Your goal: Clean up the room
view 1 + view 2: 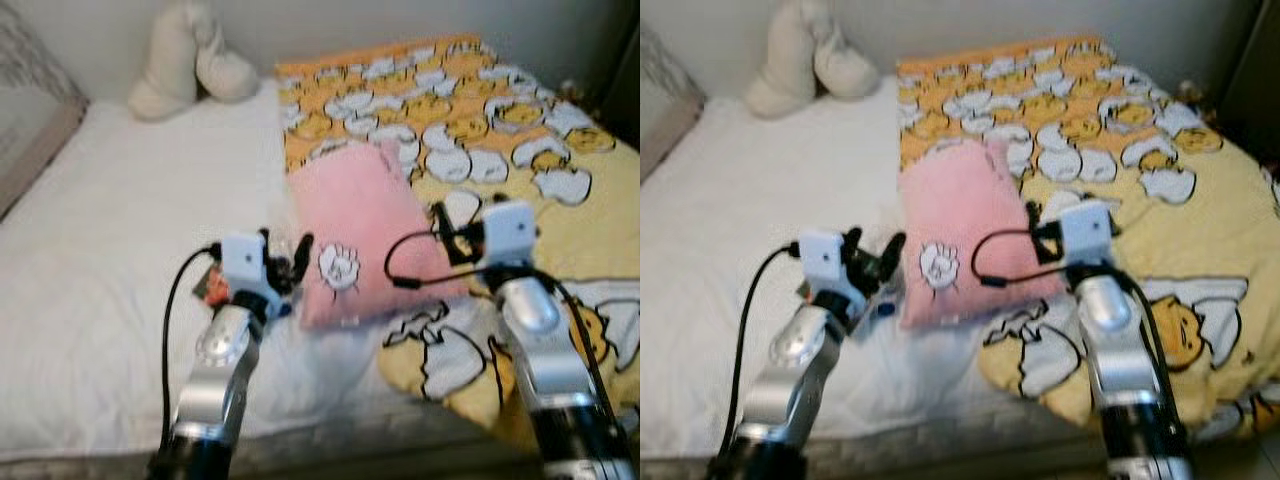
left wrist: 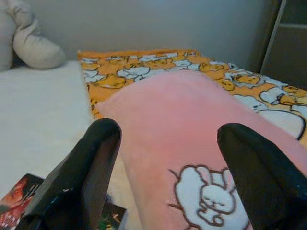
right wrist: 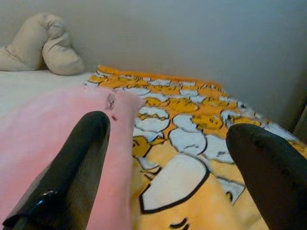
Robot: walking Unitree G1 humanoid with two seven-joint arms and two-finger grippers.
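Pink pillow: We see a soft pink pillow [image 1: 355, 230] with a little white bunny on it. It lies flat near the middle of the bed, partly on the white sheet [image 1: 130, 250] and partly on the yellow blanket [image 1: 560, 200]. We think this is the thing to tidy.

Our left gripper [image 1: 285, 258]: It sits just beside the pillow's left edge, well above the sheet. Its two black fingers [image 2: 91, 163] are spread wide and hold nothing. From the left wrist, the pillow's near end sits right between them. We think they are apart so the pillow can fit in.

Our right gripper [image 1: 455, 240]: It is at the pillow's right edge, above the yellow blanket. Its fingers [image 3: 81, 158] are wide apart too, with nothing in them. One finger is over the pink edge, the other over the blanket.

Why both: We have one gripper on each side. We think a big floppy pillow is easier to lift with two.

Yellow blanket: It has egg pictures and covers the right side of the bed. It lies mostly flat near our right arm, so it may need little smoothing.

Small packet [image 1: 213, 287]: A red and dark thing lies on the sheet under our left gripper. We cannot tell what it is.

Cream cushion [image 1: 190, 60]: It leans by the wall at the head of the bed, well apart from our grippers.
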